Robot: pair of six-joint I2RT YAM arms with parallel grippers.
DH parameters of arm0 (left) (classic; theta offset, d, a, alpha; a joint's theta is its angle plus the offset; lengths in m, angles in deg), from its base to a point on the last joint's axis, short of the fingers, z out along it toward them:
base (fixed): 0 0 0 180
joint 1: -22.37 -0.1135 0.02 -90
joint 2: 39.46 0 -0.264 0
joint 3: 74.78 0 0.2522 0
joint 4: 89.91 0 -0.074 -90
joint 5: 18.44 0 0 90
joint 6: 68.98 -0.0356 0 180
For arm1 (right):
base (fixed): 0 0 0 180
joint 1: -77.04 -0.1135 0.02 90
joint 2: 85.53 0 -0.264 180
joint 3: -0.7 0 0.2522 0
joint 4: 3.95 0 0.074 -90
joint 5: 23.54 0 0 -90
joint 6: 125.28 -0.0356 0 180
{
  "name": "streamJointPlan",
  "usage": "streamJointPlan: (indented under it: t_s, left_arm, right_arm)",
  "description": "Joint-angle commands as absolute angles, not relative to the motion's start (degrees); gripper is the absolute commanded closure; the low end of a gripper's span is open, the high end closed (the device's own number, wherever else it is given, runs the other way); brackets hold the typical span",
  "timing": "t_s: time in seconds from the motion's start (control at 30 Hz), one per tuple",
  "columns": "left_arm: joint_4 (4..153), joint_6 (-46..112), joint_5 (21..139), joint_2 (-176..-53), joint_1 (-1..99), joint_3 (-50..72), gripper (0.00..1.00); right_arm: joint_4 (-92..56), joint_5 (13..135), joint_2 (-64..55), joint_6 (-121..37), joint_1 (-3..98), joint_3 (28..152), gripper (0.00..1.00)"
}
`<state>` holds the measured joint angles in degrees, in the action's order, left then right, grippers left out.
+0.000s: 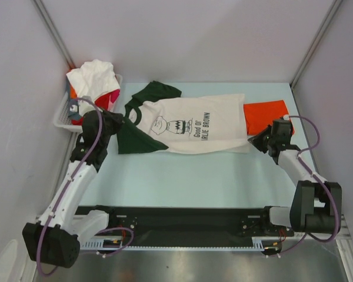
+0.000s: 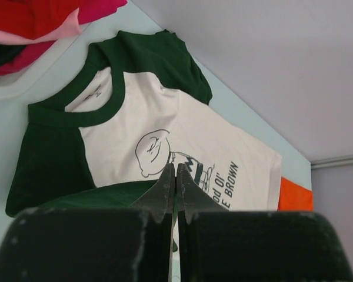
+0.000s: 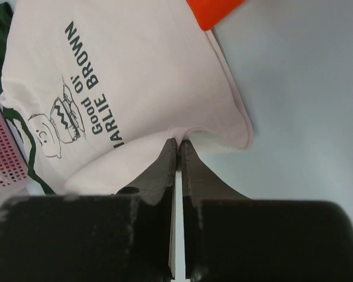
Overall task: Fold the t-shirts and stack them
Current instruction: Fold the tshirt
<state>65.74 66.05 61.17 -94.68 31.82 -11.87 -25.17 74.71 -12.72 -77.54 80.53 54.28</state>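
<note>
**Charlie Brown tee pinched at both ends**

On the pale tabletop (image 1: 194,176), toward the back edge, the cream t-shirt (image 1: 188,126) lies with its near side lifted, print up, with dark green sleeves and collar. Its hem meets an orange-red shirt (image 1: 265,114) by the right edge. The left claw (image 2: 175,171) is clamped on the near green sleeve, the right claw (image 3: 177,141) on the hem's near corner.

A white slotted plastic basket (image 1: 60,119) sits at the far left corner of the pale blue-green table (image 1: 188,182), close against the left wall. Plain grey wall panels (image 1: 194,35) enclose the table on the left, far and right sides, with metal posts (image 1: 52,32) in the far corners. A black rail (image 1: 188,226) runs along the near edge.
</note>
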Motion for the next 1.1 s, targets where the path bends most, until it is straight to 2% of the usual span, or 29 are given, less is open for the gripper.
streamJointPlan:
  t_s: [0.0, 0.33, 1.07]
  left_arm:
    - [72.2, 66.7, 59.3, -99.7, 31.4, -5.5, 1.0]
    - [73.8, 66.1, 58.4, -111.5, 30.7, 3.2, 1.0]
    - [75.5, 65.9, 60.7, -126.3, 27.9, 16.1, 1.0]
  right_arm:
    - [-21.5, 73.1, -8.4, -78.8, 81.1, 58.1, 1.0]
    - [-18.4, 74.4, 1.4, -80.5, 80.9, 62.9, 1.0]
    - [-18.9, 72.4, 9.7, -81.6, 79.8, 70.6, 1.0]
